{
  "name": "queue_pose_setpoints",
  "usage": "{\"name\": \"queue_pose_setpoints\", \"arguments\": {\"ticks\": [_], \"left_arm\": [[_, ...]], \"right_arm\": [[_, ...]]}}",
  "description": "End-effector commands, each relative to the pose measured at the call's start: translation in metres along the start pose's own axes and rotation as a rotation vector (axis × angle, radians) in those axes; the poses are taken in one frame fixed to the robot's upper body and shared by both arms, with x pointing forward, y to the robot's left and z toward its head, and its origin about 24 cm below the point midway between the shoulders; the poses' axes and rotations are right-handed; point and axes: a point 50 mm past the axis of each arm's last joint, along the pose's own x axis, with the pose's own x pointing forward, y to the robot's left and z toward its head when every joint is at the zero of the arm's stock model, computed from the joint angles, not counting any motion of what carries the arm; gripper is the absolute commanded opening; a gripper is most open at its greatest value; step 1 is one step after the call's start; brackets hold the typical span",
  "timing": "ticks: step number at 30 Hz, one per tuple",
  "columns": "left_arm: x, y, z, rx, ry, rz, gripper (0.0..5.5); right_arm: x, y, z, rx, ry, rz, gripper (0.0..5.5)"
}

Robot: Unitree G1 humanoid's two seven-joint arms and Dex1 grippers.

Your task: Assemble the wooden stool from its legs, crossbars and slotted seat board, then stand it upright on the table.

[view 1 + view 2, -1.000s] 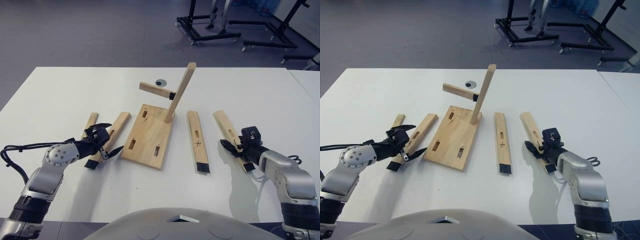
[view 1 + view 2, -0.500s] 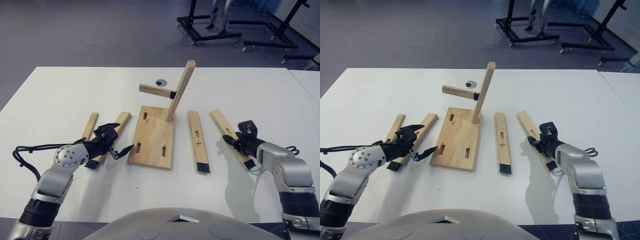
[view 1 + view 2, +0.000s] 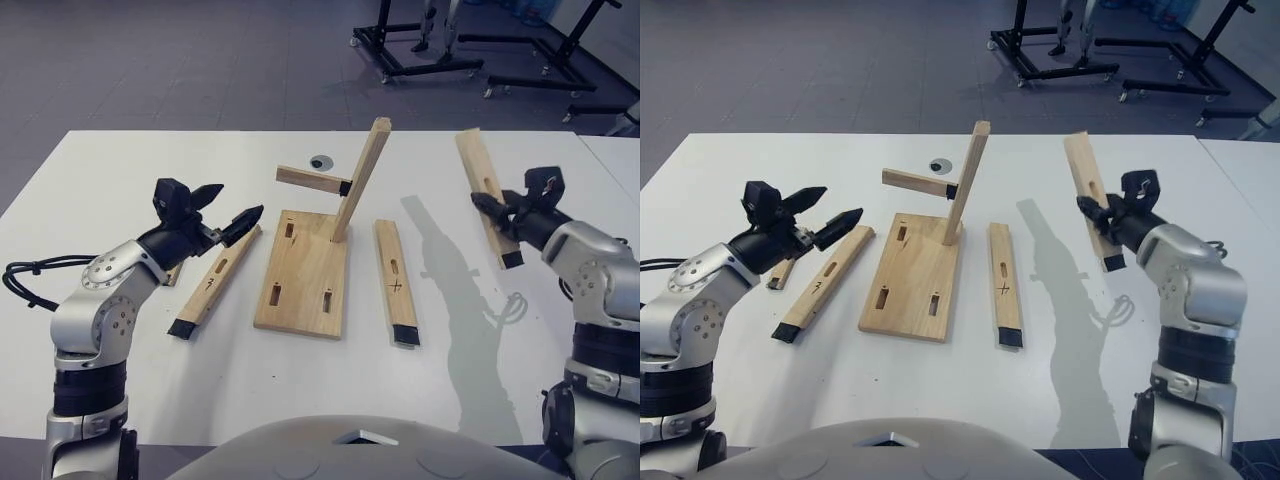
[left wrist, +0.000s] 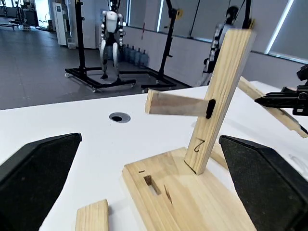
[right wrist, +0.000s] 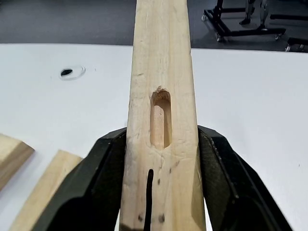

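Table (image 3: 560, 400): upright leg (image 4: 219, 96) marked 2; left jaws spread; right jaws grip slotted leg (image 5: 161, 57).

Both arms wear smooth silver-grey shells, rounded at each joint. The left arm (image 3: 108, 305) carries a round cap (image 3: 109, 272) ringed with small dark screw holes, and a black ribbed band (image 3: 85, 392) sits lower down. A black cable (image 3: 25, 272) loops out from it. The right arm (image 3: 598, 275) has the same bulbous housings and a dark band. The left gripper (image 3: 235, 200) is matt black with tapering, pointed fingers (image 4: 38, 168) (broad, finely grained wedges up close) behind a boxy black block (image 3: 172, 197). The right gripper (image 3: 482, 205) is black too, with thick curved fingers (image 5: 91, 192) and what may be a small metal loop (image 3: 546, 181) on top.
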Motion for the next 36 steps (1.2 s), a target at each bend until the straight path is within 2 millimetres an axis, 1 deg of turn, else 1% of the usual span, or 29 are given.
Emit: {"name": "queue_pose_setpoints", "arguments": {"ticks": [1, 4, 7, 10, 12, 14, 17, 18, 20, 23, 26, 28, 31, 36], "left_arm": [[-0.002, 0.001, 0.030, -0.092, -0.114, -0.086, 5.24], [0.000, 0.003, 0.060, -0.178, -0.224, -0.189, 5.24], [0.001, 0.001, 0.079, -0.238, -0.280, -0.287, 5.24], [0.006, -0.006, 0.088, -0.278, -0.289, -0.380, 5.24], [0.011, -0.014, 0.089, -0.288, -0.274, -0.441, 5.24], [0.018, -0.022, 0.087, -0.303, -0.250, -0.498, 5.24], [0.031, -0.037, 0.088, -0.323, -0.239, -0.572, 5.24], [0.035, -0.042, 0.089, -0.330, -0.239, -0.594, 5.24], [0.041, -0.050, 0.091, -0.362, -0.250, -0.625, 5.24], [0.050, -0.058, 0.089, -0.439, -0.259, -0.654, 5.24], [0.058, -0.068, 0.084, -0.466, -0.237, -0.664, 5.24], [0.061, -0.074, 0.083, -0.486, -0.241, -0.665, 5.24], [0.066, -0.081, 0.088, -0.513, -0.268, -0.654, 5.24], [0.062, -0.084, 0.094, -0.558, -0.293, -0.654, 5.24]], "right_arm": [[-0.009, -0.002, 0.049, 0.029, -0.157, 0.142, 2.02], [-0.021, 0.004, 0.082, 0.102, -0.248, 0.389, 2.02], [-0.033, 0.008, 0.103, 0.159, -0.284, 0.600, 2.02], [-0.041, 0.014, 0.116, 0.213, -0.303, 0.756, 2.02], [-0.045, 0.023, 0.124, 0.230, -0.318, 0.856, 2.02], [-0.044, 0.039, 0.129, 0.238, -0.314, 0.959, 2.02], [-0.037, 0.075, 0.126, 0.266, -0.288, 1.112, 2.02], [-0.034, 0.089, 0.124, 0.281, -0.278, 1.170, 2.02], [-0.030, 0.111, 0.116, 0.302, -0.255, 1.238, 2.02], [-0.025, 0.136, 0.097, 0.355, -0.210, 1.299, 2.02], [-0.026, 0.156, 0.085, 0.383, -0.192, 1.330, 2.02], [-0.026, 0.167, 0.080, 0.387, -0.182, 1.334, 2.02], [-0.023, 0.178, 0.068, 0.384, -0.149, 1.317, 2.02], [-0.018, 0.182, 0.064, 0.405, -0.155, 1.297, 2.02]]}}
